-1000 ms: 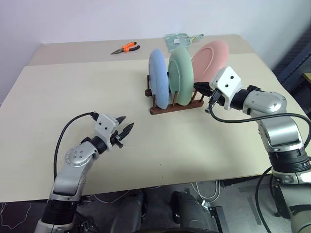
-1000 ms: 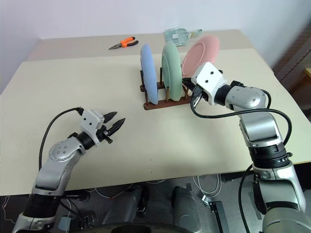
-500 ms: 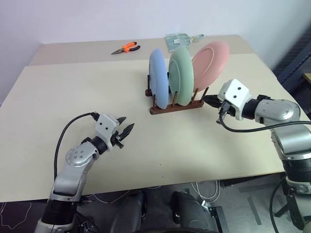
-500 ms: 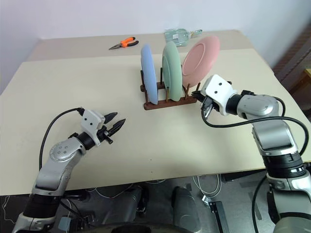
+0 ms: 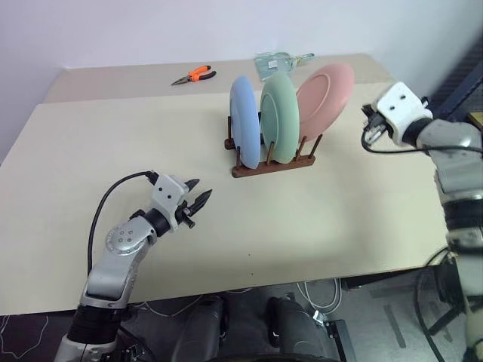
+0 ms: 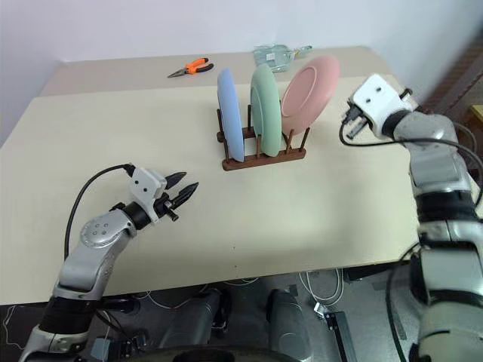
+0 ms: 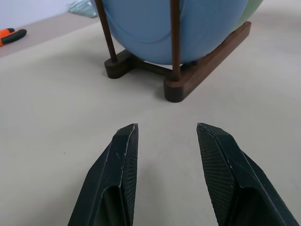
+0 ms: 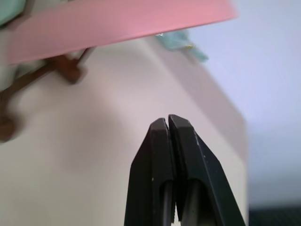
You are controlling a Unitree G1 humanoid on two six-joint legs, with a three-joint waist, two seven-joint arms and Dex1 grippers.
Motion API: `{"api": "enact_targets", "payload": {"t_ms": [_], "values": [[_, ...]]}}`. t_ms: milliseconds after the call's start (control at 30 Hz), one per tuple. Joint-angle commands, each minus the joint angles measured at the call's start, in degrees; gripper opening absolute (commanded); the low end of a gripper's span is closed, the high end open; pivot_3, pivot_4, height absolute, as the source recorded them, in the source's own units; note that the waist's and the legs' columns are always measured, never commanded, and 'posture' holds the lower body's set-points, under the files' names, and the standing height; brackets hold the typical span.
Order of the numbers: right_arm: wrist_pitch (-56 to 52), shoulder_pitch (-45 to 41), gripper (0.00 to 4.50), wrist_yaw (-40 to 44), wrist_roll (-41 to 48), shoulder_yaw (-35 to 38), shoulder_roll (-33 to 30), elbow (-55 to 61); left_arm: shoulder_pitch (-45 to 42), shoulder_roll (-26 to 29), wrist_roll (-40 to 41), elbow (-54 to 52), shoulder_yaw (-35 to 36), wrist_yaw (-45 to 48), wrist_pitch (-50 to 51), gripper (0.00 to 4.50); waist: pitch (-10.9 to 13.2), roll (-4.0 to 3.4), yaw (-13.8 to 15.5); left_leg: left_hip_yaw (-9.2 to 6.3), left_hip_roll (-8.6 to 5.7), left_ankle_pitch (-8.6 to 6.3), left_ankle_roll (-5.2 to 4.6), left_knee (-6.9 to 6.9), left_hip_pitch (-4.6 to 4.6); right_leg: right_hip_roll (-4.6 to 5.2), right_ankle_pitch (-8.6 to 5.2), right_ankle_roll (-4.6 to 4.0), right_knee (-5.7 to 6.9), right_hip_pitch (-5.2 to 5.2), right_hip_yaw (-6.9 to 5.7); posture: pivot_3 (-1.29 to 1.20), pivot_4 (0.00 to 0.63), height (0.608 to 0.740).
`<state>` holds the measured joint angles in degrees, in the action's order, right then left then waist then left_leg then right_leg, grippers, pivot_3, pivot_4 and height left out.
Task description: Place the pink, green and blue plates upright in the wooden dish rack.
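Wooden dish rack (image 5: pixel 272 162) sits mid-table with all three plates standing in it: blue plate (image 5: pixel 244 122) on the robot's left, green plate (image 5: pixel 279 116) in the middle, pink plate (image 5: pixel 326 90) leaning off to the right end. Right gripper (image 8: pixel 168 123) hangs in the air beside the pink plate, clear of it, fingers pressed together and holding nothing. Left gripper (image 7: pixel 167 134) hovers low over the table (image 5: pixel 151 136), well short of the rack, fingers parted and empty. Orange pliers (image 5: pixel 193 75) lie at the far edge.
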<state>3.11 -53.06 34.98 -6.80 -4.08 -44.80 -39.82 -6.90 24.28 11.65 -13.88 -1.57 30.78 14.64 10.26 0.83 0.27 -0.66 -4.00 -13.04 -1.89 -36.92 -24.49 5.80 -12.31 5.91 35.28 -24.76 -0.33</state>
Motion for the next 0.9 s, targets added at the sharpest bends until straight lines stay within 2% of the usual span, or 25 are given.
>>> {"api": "enact_targets", "payload": {"t_ms": [33,200,400,900], "values": [[8.29,-6.76,0.03,-1.58,-2.66,-0.8,0.74,-9.07,-0.51,-0.05,-0.54,-0.71,-0.05,-0.01,-0.99,2.0,0.0,0.0,0.08,-0.01,0.0,-0.01,-0.01,0.01,0.0,0.0,0.0,0.01,0.0,0.0,0.0,0.0,0.15,0.719],[13.44,-10.04,0.03,0.85,-2.13,-0.79,2.22,-12.7,0.66,-0.14,-0.66,-1.73,0.41,-0.56,-1.07,2.0,0.01,-0.01,0.11,0.0,-0.03,-0.06,-0.09,0.0,-0.01,0.02,0.08,0.14,-0.02,0.02,0.02,0.0,0.15,0.719],[14.74,-8.74,0.03,4.81,0.34,0.41,3.1,-8.55,1.11,-0.05,-0.63,-2.01,0.45,-0.73,-1.03,2.0,0.02,-0.04,-0.06,-0.01,-0.03,-0.08,-0.09,-0.04,0.0,0.02,0.09,0.15,0.03,0.02,0.04,0.0,0.15,0.719],[8.15,-1.27,0.03,8.7,3.62,1.9,2.19,5.9,-0.19,-0.07,-0.76,-0.5,-0.05,0.4,-1.48,2.0,0.02,-0.05,0.01,-0.01,-0.03,-0.09,-0.09,-0.06,0.0,0.04,0.09,0.16,0.06,0.01,0.05,0.0,0.15,0.719]]}}
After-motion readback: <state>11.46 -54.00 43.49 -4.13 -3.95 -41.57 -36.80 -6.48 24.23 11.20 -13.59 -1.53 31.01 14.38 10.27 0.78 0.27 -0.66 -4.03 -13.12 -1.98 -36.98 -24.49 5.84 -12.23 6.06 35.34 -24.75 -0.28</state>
